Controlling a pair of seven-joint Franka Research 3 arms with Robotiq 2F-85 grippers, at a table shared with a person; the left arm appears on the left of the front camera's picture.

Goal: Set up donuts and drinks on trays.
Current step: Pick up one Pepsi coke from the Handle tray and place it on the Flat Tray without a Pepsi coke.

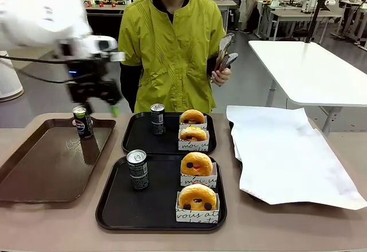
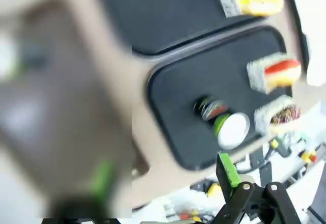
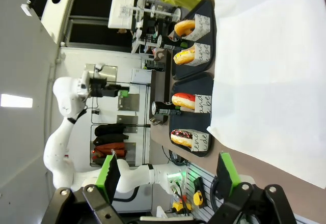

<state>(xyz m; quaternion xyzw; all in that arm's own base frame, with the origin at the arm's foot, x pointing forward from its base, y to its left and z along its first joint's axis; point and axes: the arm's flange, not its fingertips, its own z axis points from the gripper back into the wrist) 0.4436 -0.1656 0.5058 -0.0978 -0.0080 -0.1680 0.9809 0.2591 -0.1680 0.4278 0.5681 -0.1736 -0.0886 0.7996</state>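
My left tool (image 1: 94,94) hangs released, jaws spread, just above and behind a dark can (image 1: 84,122) that stands upright at the far end of the brown tray (image 1: 34,172) on the left of the tabletop (image 1: 275,229); I cannot tell whether a finger touches the can. My right tool (image 3: 168,175) is released too, its green pads (image 3: 226,173) wide apart with nothing between them.

The near black tray (image 1: 114,206) carries one can (image 1: 137,170) at its left and two donuts (image 1: 196,165) in white paper holders at its right, one behind the other. The far black tray (image 1: 135,140) holds one can (image 1: 157,118) and two more donuts (image 1: 192,117) the same way. White paper (image 1: 287,154) covers a tray to the right. Across the tabletop a person in a yellow-green top holds metal tongs (image 1: 225,54) in one hand (image 1: 221,75).
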